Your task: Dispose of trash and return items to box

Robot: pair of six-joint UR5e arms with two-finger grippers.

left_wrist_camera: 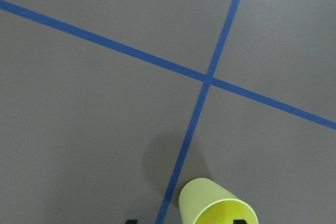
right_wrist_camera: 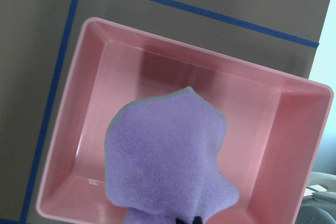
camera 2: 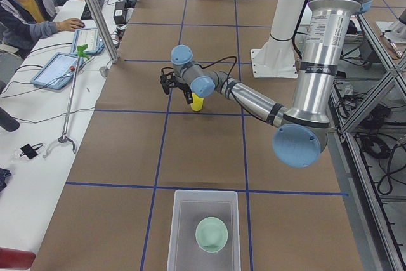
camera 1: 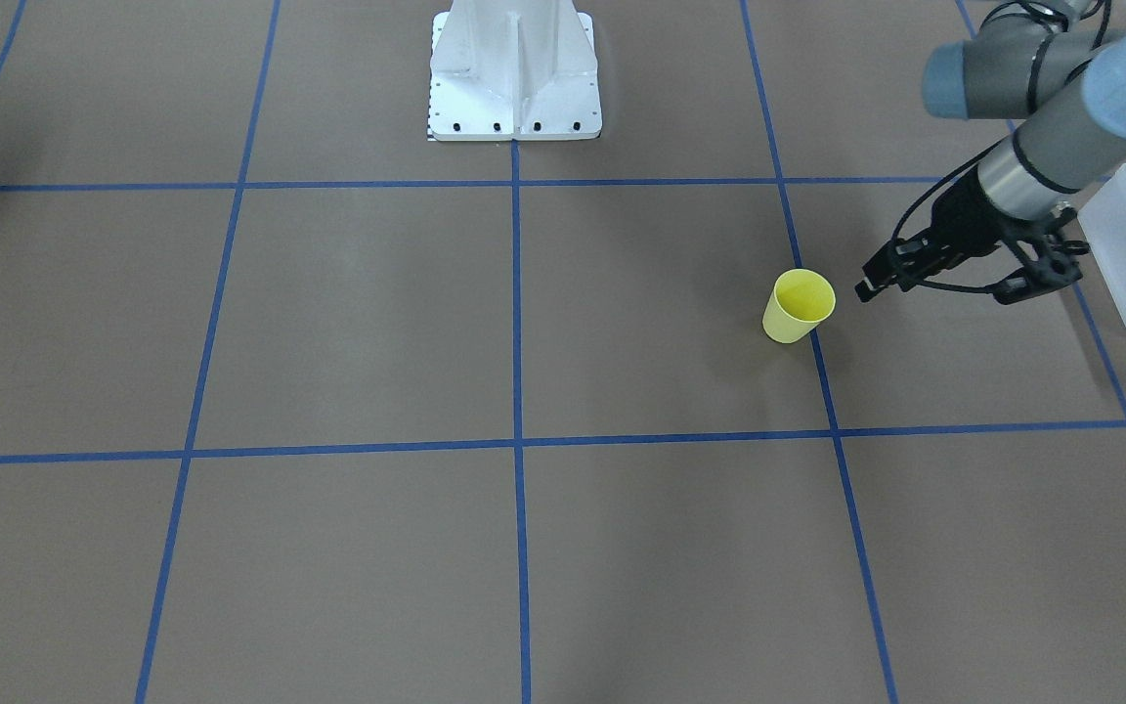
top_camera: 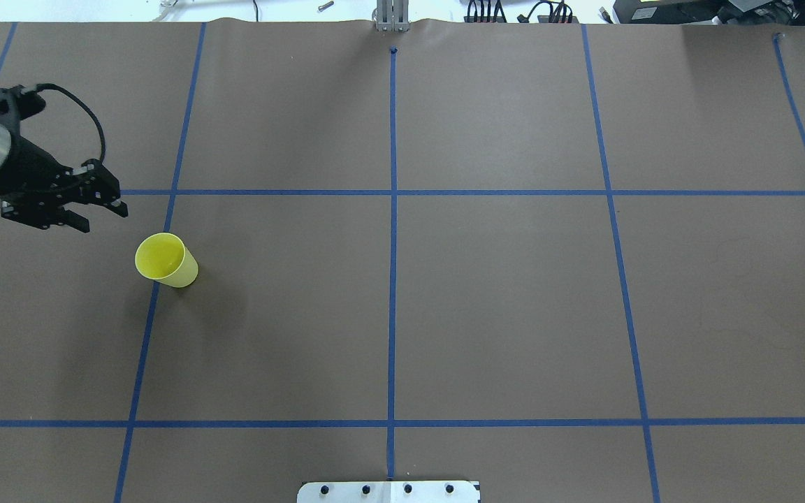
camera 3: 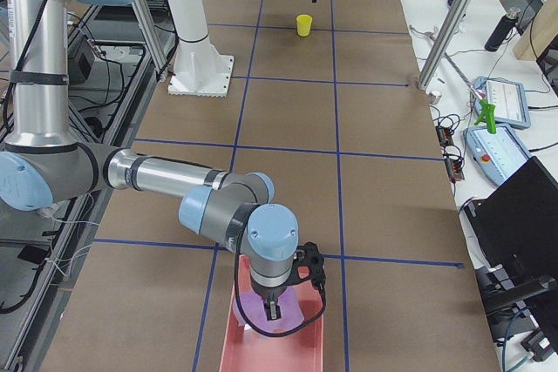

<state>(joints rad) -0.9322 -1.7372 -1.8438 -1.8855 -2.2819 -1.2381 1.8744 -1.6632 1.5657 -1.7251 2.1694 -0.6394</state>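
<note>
Near the left gripper, yellow cup (upright).

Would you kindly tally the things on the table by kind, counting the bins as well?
Cups: 1, the yellow cup
Bowls: 1, the green bowl, inside the white bin
Bins: 2, the white bin and the pink bin
Cloths: 1, the purple cloth
Total: 5
</note>
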